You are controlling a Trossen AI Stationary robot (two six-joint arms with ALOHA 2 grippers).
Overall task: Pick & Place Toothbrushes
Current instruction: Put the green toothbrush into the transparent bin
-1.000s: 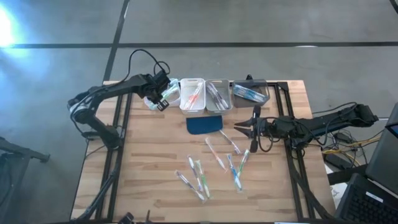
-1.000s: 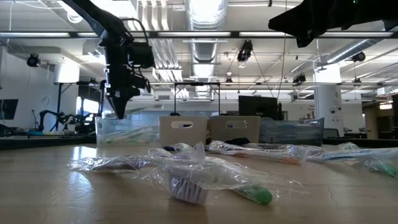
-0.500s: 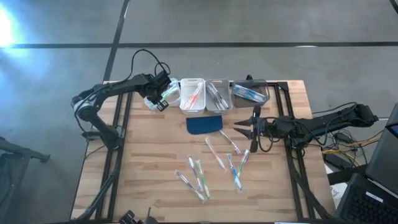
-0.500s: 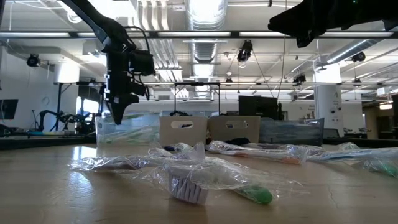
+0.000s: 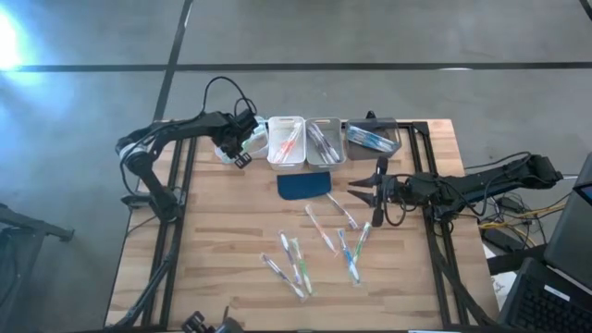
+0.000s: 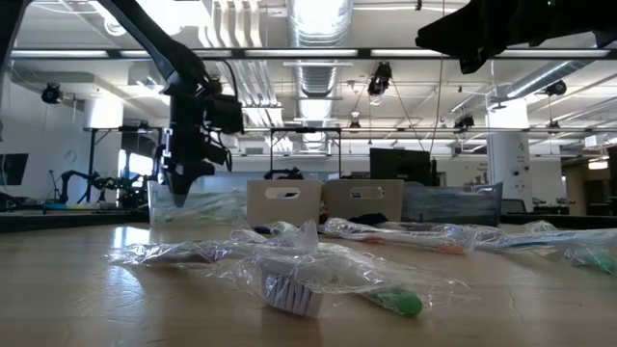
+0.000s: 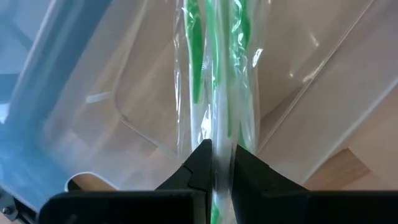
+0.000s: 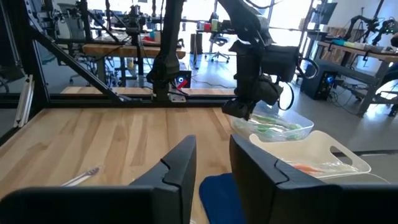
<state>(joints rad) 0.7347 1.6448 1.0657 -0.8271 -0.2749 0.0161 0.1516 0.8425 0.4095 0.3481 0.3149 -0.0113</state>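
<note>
Toothbrushes (image 5: 319, 242): we see several loose mid-desk, others in bins along the far edge.
Left claw (image 7: 216, 163): clamped on a green wrapped toothbrush (image 7: 214, 74) over the clear bin (image 5: 242, 141).
Right claw (image 8: 211, 163): narrow gap, holding nothing, beside the blue pad (image 5: 303, 185).

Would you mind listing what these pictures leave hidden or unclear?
- Left gripper: its wrist view shows the green toothbrush between the fingers; the brush's held end is cut off by the edge.
- Blue toothbrush bin: high view, count too small.
- Right gripper: low view, only a dark outline.

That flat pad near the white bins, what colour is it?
The pad is dark blue, seen best in the high view.
</note>
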